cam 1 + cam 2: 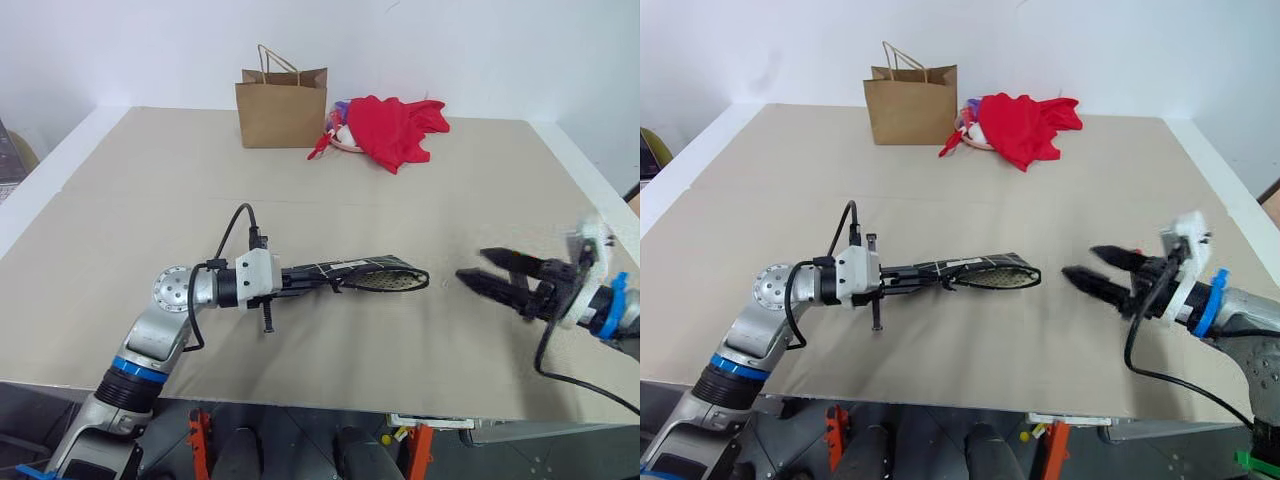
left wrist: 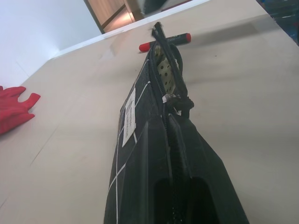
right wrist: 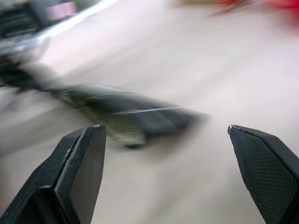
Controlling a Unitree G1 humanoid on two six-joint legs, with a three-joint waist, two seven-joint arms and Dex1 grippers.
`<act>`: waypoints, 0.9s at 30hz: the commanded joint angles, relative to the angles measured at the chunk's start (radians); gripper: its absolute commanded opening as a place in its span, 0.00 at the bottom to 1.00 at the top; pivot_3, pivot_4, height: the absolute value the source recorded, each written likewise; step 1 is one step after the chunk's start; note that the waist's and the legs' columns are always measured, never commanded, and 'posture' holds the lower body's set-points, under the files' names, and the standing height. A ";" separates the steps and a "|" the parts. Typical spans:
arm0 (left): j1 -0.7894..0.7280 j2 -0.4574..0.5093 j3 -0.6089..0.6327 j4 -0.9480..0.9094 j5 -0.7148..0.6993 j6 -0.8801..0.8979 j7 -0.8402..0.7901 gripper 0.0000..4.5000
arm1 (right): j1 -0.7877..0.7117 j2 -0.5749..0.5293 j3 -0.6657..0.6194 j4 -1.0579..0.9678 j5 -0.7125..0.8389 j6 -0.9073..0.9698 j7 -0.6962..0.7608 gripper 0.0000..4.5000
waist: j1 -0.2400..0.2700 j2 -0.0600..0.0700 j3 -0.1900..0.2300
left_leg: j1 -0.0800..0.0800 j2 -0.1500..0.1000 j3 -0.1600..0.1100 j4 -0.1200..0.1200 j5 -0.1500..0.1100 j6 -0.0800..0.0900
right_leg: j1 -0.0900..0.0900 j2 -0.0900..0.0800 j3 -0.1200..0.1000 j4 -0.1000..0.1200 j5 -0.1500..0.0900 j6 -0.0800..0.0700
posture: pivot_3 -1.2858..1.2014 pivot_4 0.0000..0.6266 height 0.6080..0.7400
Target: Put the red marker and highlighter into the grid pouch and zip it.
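The grid pouch (image 1: 360, 273) is held level above the worktop's front-middle, clamped at one end by the left gripper (image 1: 300, 277). The fabric is judged light and limp — best taken near the zipper. The right gripper (image 1: 487, 271) stands wide open, empty, just beside the pouch's gaping mouth.
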 commanded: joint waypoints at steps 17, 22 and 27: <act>-0.019 0.000 0.001 0.002 0.002 -0.028 -0.020 0.00 | 0.098 0.414 0.024 -0.046 -0.351 -0.112 -0.687 1.00 | -0.003 0.001 -0.001 | 0.000 -0.001 0.000 -0.002 0.000 0.000 | 0.000 -0.001 0.000 0.000 0.000 -0.001 | 0.52 0.24 1.00; -0.021 0.000 0.000 -0.003 0.002 -0.029 -0.025 0.00 | 0.100 0.428 0.059 0.009 -0.391 -0.147 -0.701 0.73 | -0.004 0.001 -0.001 | 0.001 0.000 0.000 -0.002 0.000 0.000 | 0.000 -0.001 0.000 0.000 0.000 -0.001 | 0.52 0.24 1.00; -0.022 -0.003 -0.002 -0.006 0.002 -0.028 -0.026 0.00 | 0.100 0.421 0.073 0.027 -0.415 -0.168 -0.705 0.34 | -0.004 0.000 -0.002 | 0.001 0.000 0.000 -0.002 0.000 0.000 | 0.000 -0.001 0.000 0.000 -0.001 -0.003 | 0.52 0.24 1.00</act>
